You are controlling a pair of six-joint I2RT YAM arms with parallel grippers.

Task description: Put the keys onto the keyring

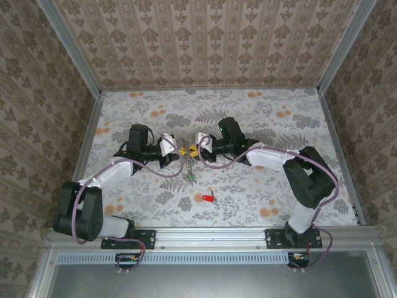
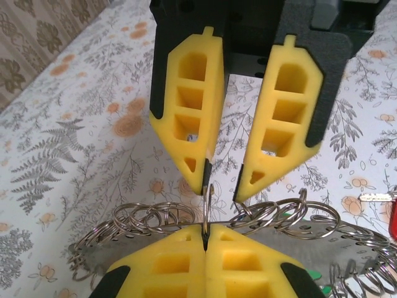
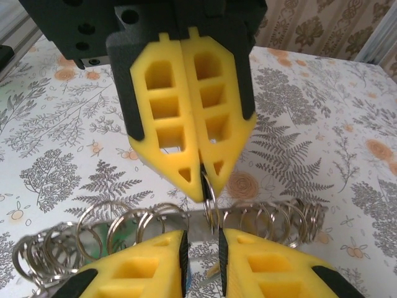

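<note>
The keyring is a flat grey band strung with several small steel split rings, hanging between the two grippers. My left gripper is shut on one small split ring that stands upright from its pads. My right gripper faces it, open, with that ring in the gap between its pads. Seen from above, the left gripper and the right gripper meet tip to tip. A red key lies on the table nearer the bases. A green key hangs below the keyring.
The floral tabletop is bounded by patterned walls at the back and sides, with a metal rail along the near edge. Both arms reach in towards the middle of the table.
</note>
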